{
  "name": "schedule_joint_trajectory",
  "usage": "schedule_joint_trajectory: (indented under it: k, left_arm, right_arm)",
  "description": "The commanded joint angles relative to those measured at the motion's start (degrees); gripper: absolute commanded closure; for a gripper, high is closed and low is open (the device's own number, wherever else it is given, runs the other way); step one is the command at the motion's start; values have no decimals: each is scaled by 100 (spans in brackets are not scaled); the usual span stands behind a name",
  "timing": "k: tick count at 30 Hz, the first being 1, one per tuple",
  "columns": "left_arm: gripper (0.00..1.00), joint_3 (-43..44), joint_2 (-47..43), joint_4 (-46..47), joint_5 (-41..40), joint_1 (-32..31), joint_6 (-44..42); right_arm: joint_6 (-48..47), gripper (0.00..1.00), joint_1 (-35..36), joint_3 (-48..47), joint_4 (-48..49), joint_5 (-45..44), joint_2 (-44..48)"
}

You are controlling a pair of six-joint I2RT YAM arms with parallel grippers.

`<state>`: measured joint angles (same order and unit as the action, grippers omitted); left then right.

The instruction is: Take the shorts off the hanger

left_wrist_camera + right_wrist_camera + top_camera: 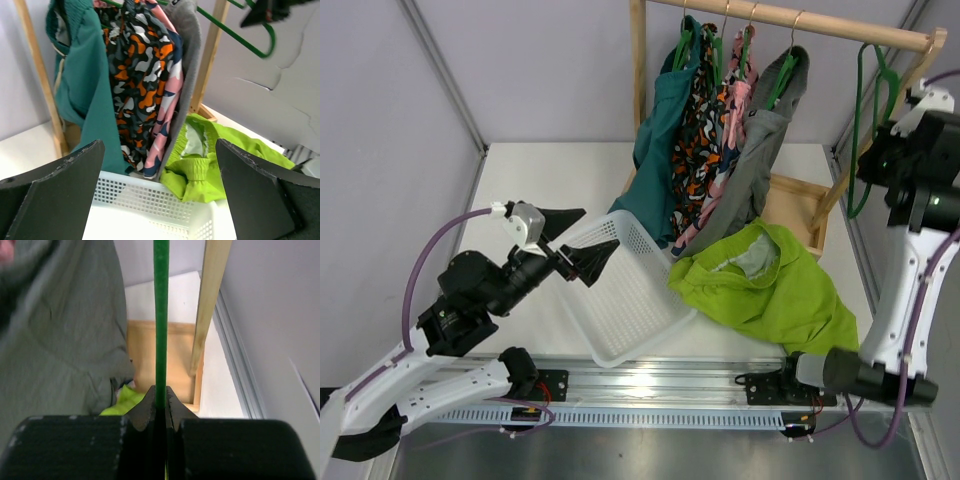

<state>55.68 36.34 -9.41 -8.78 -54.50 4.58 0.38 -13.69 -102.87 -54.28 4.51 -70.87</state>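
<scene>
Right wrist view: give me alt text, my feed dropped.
The right tool is shut on a green hanger, whose thin bar runs straight up the frame. Grey cloth hangs left, a wooden post stands right, lime fabric peeks below.

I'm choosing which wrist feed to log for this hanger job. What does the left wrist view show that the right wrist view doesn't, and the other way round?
Only left wrist: the open left pincer, the teal shorts, the camouflage-print shorts and the white basket. Only right wrist: the right pincer shut on the green hanger, seen close, and a metal side rail. Both: the grey shorts, the lime shorts, a wooden rack post and the hanger itself.
</scene>
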Motion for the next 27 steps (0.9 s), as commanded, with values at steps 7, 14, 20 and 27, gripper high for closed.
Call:
schedule_joint_trajectory:
  k: [7,14,20,27]
  left_arm:
    - [1,-224,101,695,324,10,316]
    - [1,-207,260,730,561,1,324]
    - [1,-312,242,730,684,10,438]
    - [1,-383,312,739,833,1,421]
  right_arm:
    - [-741,100,-353,-1947,-539,1394,-1366]
    - [-724,100,-432,-2300,-1023,1605,-2035]
    - [-847,100,-432,-1834,-1041,1562,-1931]
    - [-1768,7,-476,-1649,-1295,1974,-1430]
